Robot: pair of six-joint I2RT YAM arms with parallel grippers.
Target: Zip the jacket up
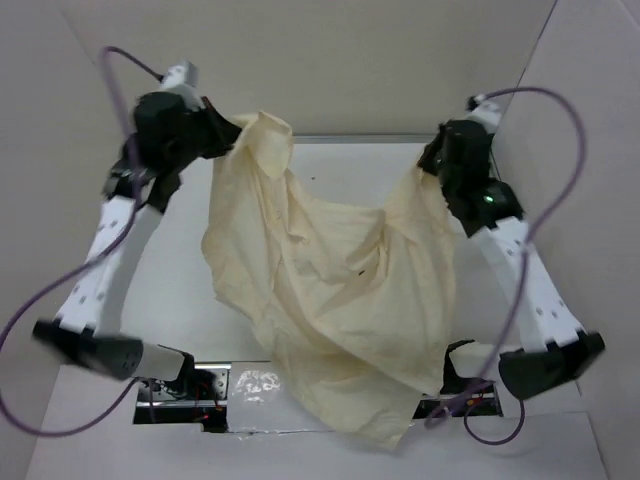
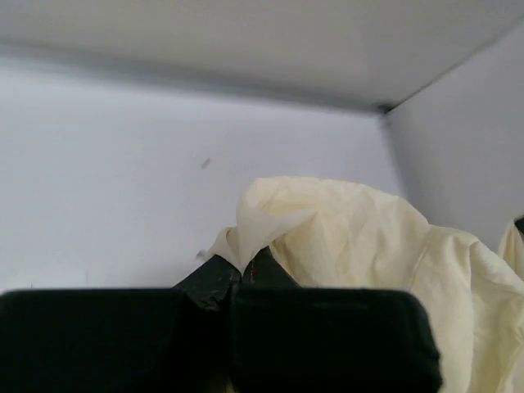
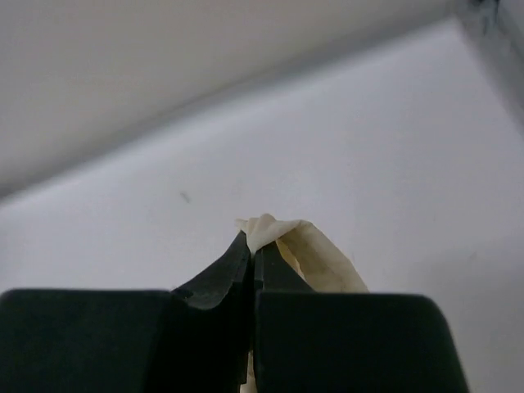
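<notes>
The cream jacket [image 1: 330, 290] hangs lifted between both arms, sagging in the middle, its lower end drooping over the table's near edge. My left gripper [image 1: 228, 132] is shut on a fold of the jacket [image 2: 327, 221] at its upper left corner. In the left wrist view the left gripper [image 2: 243, 266] pinches the cloth between its fingertips. My right gripper [image 1: 432, 165] is shut on the jacket's upper right corner. The right wrist view shows the right gripper [image 3: 255, 246] with a small tuft of the jacket [image 3: 303, 250] squeezed in it. The zipper cannot be made out.
The white table [image 1: 360, 170] lies under the hanging cloth, with beige walls [image 1: 330, 60] behind and at both sides. Purple cables [image 1: 560, 150] loop off both arms. A metal mount with crumpled clear plastic [image 1: 258, 382] sits at the near edge between the arm bases.
</notes>
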